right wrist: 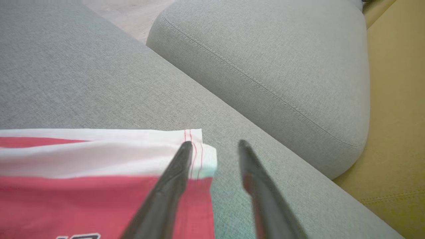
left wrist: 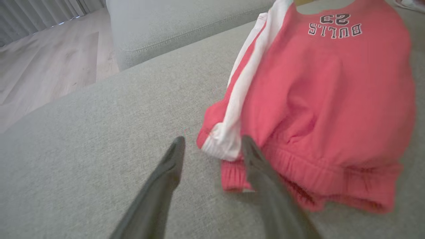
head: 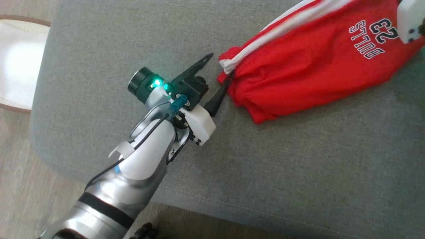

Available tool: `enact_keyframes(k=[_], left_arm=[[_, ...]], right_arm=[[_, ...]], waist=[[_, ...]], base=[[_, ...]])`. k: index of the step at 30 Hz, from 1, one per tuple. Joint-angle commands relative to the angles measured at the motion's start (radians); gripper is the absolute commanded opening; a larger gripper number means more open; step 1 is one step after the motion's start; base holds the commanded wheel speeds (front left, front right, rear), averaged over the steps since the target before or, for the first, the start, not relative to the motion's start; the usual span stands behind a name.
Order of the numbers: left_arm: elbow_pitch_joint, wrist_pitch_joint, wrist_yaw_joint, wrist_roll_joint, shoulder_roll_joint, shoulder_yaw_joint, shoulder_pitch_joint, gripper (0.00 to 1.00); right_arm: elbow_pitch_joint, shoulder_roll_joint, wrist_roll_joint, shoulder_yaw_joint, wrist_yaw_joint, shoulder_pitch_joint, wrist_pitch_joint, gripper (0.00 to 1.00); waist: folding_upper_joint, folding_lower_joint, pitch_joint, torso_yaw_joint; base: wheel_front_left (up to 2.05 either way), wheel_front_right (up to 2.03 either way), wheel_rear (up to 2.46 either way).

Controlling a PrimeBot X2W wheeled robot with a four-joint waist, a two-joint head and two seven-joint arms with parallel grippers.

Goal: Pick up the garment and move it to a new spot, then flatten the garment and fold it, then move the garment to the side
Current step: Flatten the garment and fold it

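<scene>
The garment [head: 315, 73] is a pair of red shorts with a white side stripe and "BULLS 23" print. It lies folded on the grey cushion [head: 265, 166]. My left gripper [head: 220, 67] is open at its elastic waistband end. In the left wrist view the left gripper [left wrist: 213, 139] straddles the striped corner of the garment [left wrist: 318, 93], one finger on bare cushion, the other over red cloth. In the right wrist view my right gripper [right wrist: 215, 143] is open at the hem corner of the garment [right wrist: 83, 199], its left finger over the white stripe. The right wrist's white housing [head: 410, 20] sits at the garment's far end.
Wooden floor [head: 20, 186] runs along the cushion's left and near edges. A white object with a brown rim [head: 16, 59] lies at the far left. A second grey cushion [right wrist: 265, 59] adjoins the first, with a tan surface [right wrist: 398, 116] beyond it. Grey curtains [left wrist: 33, 16] hang past the floor.
</scene>
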Motion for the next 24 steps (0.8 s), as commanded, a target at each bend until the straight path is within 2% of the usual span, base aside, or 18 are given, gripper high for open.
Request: enact_keyframes(k=[1, 7, 13, 19, 24], left_arm=[[-0.017, -0.008, 0.007, -0.007, 0.016, 0.034, -0.03, 1.0], [0.015, -0.027, 0.033, -0.026, 0.02, 0.057, -0.024, 1.0], [-0.001, -0.035, 0.067, -0.064, 0.042, 0.112, -0.001, 1.0], [-0.081, -0.038, 0.111, -0.107, 0.062, 0.189, 0.04, 1.0], [-0.188, -0.038, 0.173, -0.123, 0.067, 0.267, 0.11, 1.0]], right_arm=[[-0.018, 0.007, 0.009, 0.003, -0.001, -0.021, -0.017, 1.0], [0.034, 0.038, 0.054, 0.013, -0.001, -0.017, -0.125, 1.0], [0.024, 0.069, 0.109, -0.002, -0.001, 0.015, -0.268, 1.0], [-0.023, 0.1, 0.145, -0.025, -0.001, 0.078, -0.383, 1.0], [-0.087, 0.124, 0.139, -0.079, -0.001, 0.163, -0.43, 1.0]], waist=[[0.0, -0.0001, -0.004, -0.005], [0.0, -0.0001, -0.049, -0.045], [0.0, -0.0001, -0.115, -0.103], [0.0, -0.0001, -0.186, -0.164], [0.0, -0.0001, -0.242, -0.21]], base=[[0.0, 0.0, 0.0], [0.0, 0.0, 0.0], [0.0, 0.0, 0.0], [0.0, 0.0, 0.0], [0.0, 0.0, 0.0]])
